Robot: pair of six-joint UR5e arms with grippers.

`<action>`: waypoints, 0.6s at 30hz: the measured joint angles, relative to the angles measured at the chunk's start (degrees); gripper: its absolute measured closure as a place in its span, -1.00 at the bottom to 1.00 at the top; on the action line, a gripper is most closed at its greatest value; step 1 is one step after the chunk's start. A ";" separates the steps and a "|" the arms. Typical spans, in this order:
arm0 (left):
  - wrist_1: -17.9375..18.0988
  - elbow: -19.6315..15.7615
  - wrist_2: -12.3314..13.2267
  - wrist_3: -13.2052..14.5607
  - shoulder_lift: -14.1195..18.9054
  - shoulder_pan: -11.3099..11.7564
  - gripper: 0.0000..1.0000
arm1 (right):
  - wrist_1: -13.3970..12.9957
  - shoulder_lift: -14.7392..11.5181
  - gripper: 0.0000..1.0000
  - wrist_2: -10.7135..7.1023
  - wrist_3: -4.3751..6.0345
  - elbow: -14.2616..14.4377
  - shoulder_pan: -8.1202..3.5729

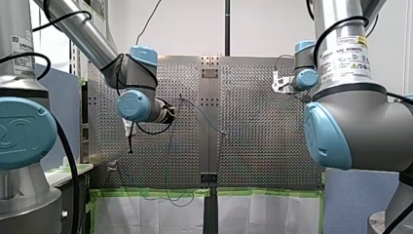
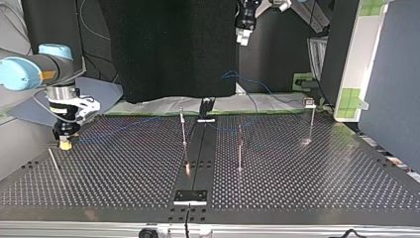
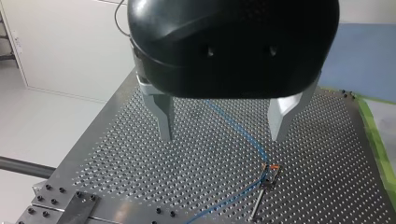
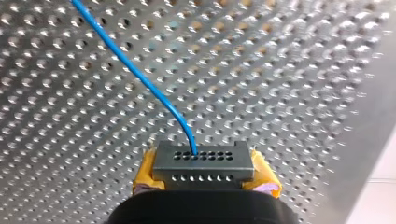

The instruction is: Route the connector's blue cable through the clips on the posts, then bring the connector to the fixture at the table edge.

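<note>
- The grey connector (image 4: 203,161) is clamped between the yellow pads of my right end effector (image 4: 205,176). Its blue cable (image 4: 140,79) runs over the perforated desk (image 4: 299,74), already routed through a clip.
- My left end effector (image 3: 223,123) is held wide open and empty, high above a clip post (image 3: 261,198) where the cable passes.
- Only the top view shows 4 posts (image 2: 183,131) and the connector hand low at its left. The grip is shown best by the right wrist view.
</note>
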 joint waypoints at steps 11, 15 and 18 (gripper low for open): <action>-0.10 0.27 -0.26 0.39 -0.10 0.06 -1.00 | -5.02 -5.20 0.98 -3.72 1.61 3.49 -2.87; 0.12 0.28 -0.32 0.47 -1.00 0.07 -1.00 | -6.48 -5.73 0.98 -5.09 2.34 3.86 -3.94; 0.37 0.31 -0.33 0.72 -2.14 0.07 -1.00 | -6.92 -5.27 0.98 -5.75 2.56 3.91 -4.57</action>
